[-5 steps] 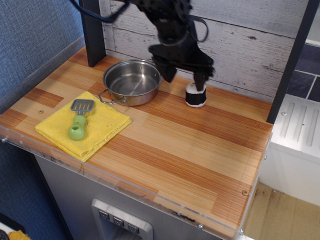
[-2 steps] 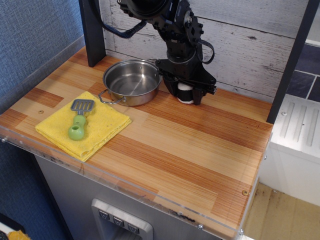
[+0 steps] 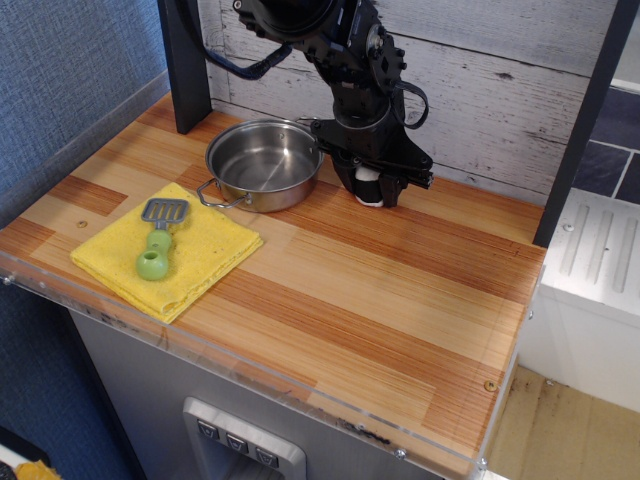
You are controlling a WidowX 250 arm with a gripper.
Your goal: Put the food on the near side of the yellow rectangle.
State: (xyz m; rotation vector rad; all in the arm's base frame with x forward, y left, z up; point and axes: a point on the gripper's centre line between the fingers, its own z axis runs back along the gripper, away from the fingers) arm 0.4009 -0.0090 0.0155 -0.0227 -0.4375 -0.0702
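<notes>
— What is shown at the back of the wooden counter?

— The small black-sided toy sushi roll is seen enclosed by the black robot gripper, just right of the round steel pot. A second earlier the jaws were held above it; now they are lowered and drawn narrow around it.

— Is a firm hold confirmed?

— It cannot be told for certain. The roll is judged barely lifted, if at all.

— And the goal?

— The folded yellow cloth towel, on which a green-handled grey toy spatula is laid, is well apart, at front left. Carrying is yet to be done.
</notes>
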